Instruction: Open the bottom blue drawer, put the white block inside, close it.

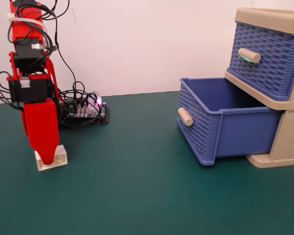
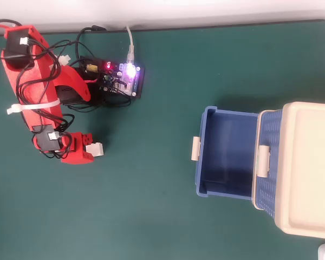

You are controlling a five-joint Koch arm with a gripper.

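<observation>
Gripper (image 1: pixel 45 159) is down over the block (image 1: pixel 53 160); can't tell if it's closed on it. An off-centre grip could drop it short of the open drawer (image 1: pixel 220 126).

Red arm folded low, jaws pointing straight down, seemingly closed

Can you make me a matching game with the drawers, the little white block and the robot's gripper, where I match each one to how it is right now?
Things:
1. bottom blue drawer
2. upper blue drawer
3. white block
4. gripper

How it is:
A. pushed in, closed
B. red, pointing down at the block
C. pulled out, open and empty
D. sitting on the green table

Right pairs: 1-C, 2-A, 3-D, 4-B
</observation>
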